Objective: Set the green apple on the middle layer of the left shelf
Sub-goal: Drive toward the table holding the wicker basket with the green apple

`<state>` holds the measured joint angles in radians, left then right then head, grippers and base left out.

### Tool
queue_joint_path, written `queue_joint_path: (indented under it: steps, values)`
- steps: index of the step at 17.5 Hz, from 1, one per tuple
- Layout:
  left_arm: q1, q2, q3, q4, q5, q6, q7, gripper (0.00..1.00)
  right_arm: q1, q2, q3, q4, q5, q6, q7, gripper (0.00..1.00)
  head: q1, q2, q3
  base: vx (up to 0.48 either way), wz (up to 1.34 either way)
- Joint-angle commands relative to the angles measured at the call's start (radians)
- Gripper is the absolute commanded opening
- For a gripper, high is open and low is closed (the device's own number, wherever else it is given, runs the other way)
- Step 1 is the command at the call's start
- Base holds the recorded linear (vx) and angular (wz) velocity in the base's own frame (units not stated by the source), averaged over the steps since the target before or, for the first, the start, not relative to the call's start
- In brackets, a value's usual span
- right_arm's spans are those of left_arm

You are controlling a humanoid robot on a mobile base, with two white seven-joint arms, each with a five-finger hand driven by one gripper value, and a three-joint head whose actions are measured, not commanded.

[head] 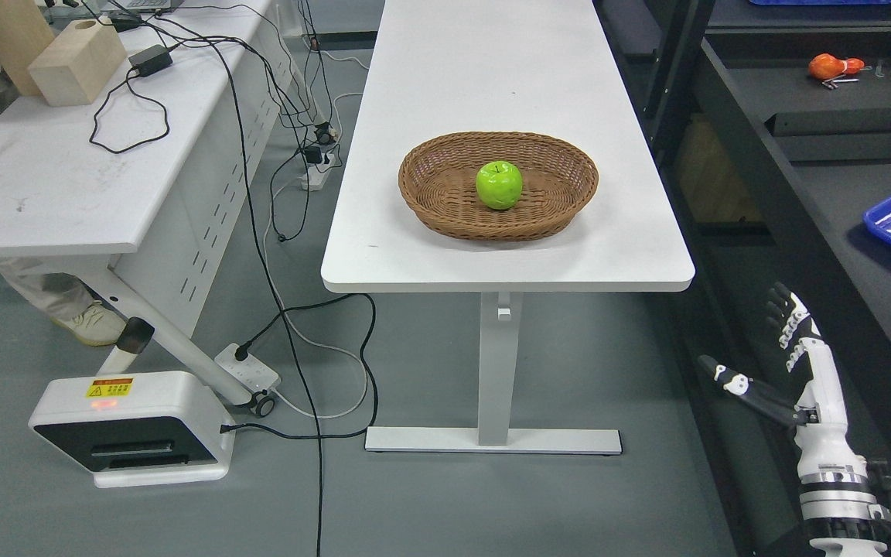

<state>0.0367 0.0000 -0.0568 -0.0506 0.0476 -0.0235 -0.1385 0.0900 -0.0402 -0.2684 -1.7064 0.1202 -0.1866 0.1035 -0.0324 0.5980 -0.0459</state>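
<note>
There, a green apple sat in the middle of a brown woven basket. It stood upright with its little stem on top. The basket lay on a long white table, close to the near end. Nothing was touching the apple.

The right hand showed at the lower right, below the table edge and well apart from the basket. Its fingers were spread out and pointed up. The thumb stuck out to the left. It held nothing.

To the right of the table stood dark shelves. A small orange thing lay on one far shelf. A blue tray showed at the right edge, on a nearer shelf.

On the left was another white desk. A wooden block stood at its far end, and a black cable curled across the top near it. More cables hung down between the desk and the table and ran over the grey floor. A white power strip lay on the floor near the desk's leg. A white box with a yellow sticker sat on the floor at the near left. A person's shoe showed under the desk.
</note>
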Motion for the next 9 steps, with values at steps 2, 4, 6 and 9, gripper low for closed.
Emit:
queue_joint_path:
  steps: [2,4,6,9]
  values:
    - [0.000,0.017,0.000,0.000,0.000,-0.003,0.000,1.00,-0.003,0.003,0.021,-0.004,0.000,0.010,0.007,1.00,0.0000,0.000,0.000,0.027,0.00]
    - [0.000,0.017,0.000,0.000,0.000,-0.003,0.000,1.00,-0.001,0.003,0.021,-0.002,-0.019,0.001,0.013,1.00,0.0000,0.000,0.000,0.000,0.00]
    - [0.000,0.017,0.000,0.000,0.000,-0.003,-0.001,1.00,-0.004,-0.012,0.017,-0.002,-0.030,-0.005,0.013,1.00,0.0000,0.000,0.000,0.000,0.00]
    - [0.000,0.017,0.000,0.000,0.000,-0.001,0.000,1.00,-0.003,-0.153,0.073,-0.001,0.298,-0.022,0.006,0.98,0.0000,0.000,0.000,-0.010,0.00]
